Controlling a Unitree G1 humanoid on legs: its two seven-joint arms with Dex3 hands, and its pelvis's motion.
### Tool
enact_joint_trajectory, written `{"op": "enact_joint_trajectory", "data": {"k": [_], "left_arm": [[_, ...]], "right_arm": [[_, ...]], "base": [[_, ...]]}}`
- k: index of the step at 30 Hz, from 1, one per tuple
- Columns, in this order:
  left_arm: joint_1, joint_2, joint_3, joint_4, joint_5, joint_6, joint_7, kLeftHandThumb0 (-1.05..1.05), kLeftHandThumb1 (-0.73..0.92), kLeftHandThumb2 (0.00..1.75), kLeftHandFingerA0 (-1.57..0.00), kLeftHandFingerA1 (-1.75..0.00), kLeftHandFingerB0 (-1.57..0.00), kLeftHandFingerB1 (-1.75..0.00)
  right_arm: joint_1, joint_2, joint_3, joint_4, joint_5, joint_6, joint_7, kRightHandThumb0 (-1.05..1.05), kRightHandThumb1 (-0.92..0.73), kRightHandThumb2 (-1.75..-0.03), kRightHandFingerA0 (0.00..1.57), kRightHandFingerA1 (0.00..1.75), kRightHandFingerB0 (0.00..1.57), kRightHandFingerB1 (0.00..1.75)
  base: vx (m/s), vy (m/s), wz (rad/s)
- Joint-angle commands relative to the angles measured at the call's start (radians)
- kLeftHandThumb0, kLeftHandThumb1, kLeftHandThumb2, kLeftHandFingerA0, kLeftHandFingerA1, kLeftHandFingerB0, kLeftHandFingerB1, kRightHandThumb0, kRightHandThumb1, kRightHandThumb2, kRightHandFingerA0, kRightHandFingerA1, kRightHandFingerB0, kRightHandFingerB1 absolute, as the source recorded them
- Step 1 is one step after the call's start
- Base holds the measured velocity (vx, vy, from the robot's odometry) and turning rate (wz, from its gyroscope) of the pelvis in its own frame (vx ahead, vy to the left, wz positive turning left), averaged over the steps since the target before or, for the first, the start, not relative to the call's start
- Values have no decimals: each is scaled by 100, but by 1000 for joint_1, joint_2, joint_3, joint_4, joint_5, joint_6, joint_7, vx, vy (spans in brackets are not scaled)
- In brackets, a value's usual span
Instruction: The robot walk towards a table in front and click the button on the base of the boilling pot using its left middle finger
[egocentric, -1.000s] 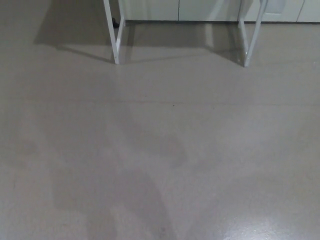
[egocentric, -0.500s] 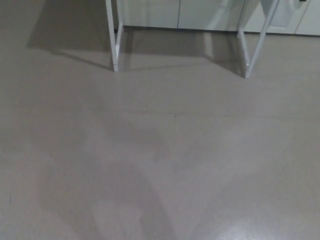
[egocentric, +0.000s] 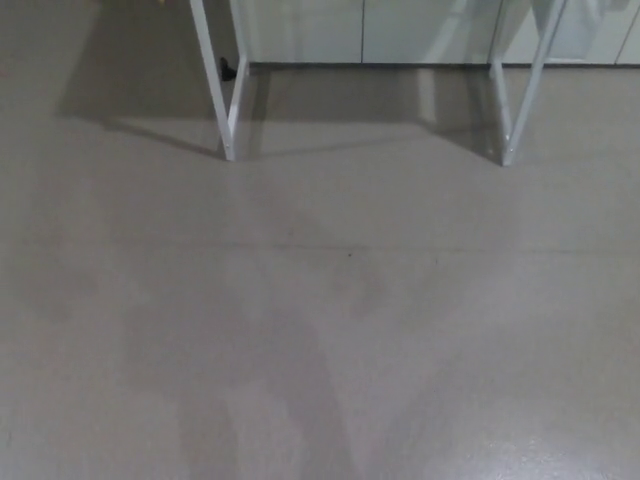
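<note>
Only the table's white metal legs show in the head view: the left pair (egocentric: 222, 100) and the right pair (egocentric: 520, 100) stand on the floor at the top of the picture. The tabletop, the boiling pot and its base with the button are out of view above the frame. Neither of my hands nor any part of my arms shows.
Grey smooth floor (egocentric: 320, 320) fills most of the view, with a faint seam line across the middle and my shadow in the lower centre. A pale wall or cabinet front (egocentric: 360, 30) runs behind the table legs. A small dark object (egocentric: 228, 70) sits by the left legs.
The whole picture has shifted: the table legs sit lower and slightly wider apart than before, so the camera has moved closer to the table.
</note>
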Motion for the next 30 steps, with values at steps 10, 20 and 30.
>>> {"op": "enact_joint_trajectory", "data": {"k": [10,20,30], "left_arm": [[-28,36,-1,5,-1,-23,2,-14,48,54,-59,-44,-56,-39],[-48,38,-2,16,-11,-4,-2,-17,46,57,-59,-47,-55,-41],[-20,33,7,18,-24,-1,-17,-9,47,54,-62,-46,-58,-41]], "right_arm": [[-26,-6,17,30,-20,-23,-2,-15,-58,-56,62,50,48,43],[-39,-17,38,27,-39,-13,3,-17,-59,-57,61,49,49,44],[-18,-27,61,42,-60,-30,-4,-20,-59,-57,64,48,53,44]], "base": [[256,140,-5],[207,-74,11],[266,-78,7]]}}
